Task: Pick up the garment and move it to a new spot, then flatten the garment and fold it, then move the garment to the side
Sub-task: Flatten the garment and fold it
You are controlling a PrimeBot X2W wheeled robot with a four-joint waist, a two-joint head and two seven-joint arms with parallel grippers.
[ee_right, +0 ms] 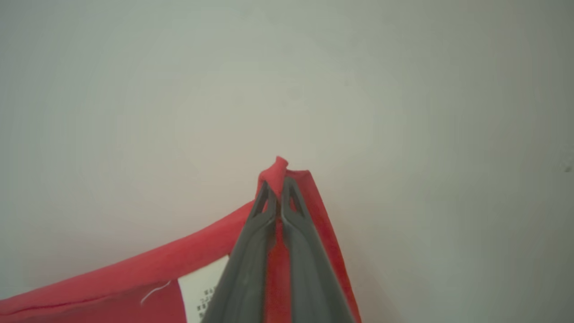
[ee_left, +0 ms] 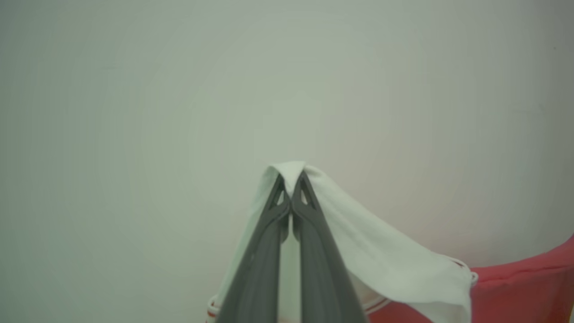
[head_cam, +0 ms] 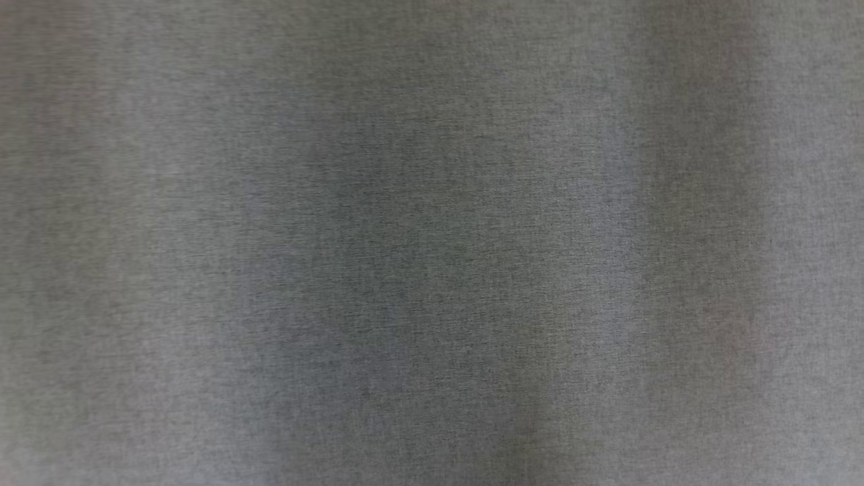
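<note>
The left tool (ee_left: pixel 292 187) has its two long dark grey fingers (ee_left: pixel 258 273) pressed together, and between their tips it pinches a fold of the red and white cloth garment (ee_left: pixel 385 260). The pinched part is white; a small peak of it stands above the fingertips. From there the white cloth drapes down on both sides of the fingers. Its lower hem carries thin red stripes (ee_left: pixel 374 306), and beside it, at the lower right of the left wrist view, lies the red part of the cloth (ee_left: pixel 524 291).

The right tool (ee_right: pixel 279 192) is likewise closed, with its tips nipping a red edge of the garment (ee_right: pixel 112 287), and a small red roll pokes up just past them. A thick red hem runs down and to the left from the grip. Below that hem sits a white printed label (ee_right: pixel 204 291), touching the left finger, with a loose white thread (ee_right: pixel 154 290) just beside it.

Behind the cloth in both wrist views is a plain pale surface (ee_right: pixel 403 112); whether it is the desk cannot be told.

The head view gives a blurred grey woven surface (head_cam: pixel 432 243) with darker upright bands, too close to identify.
</note>
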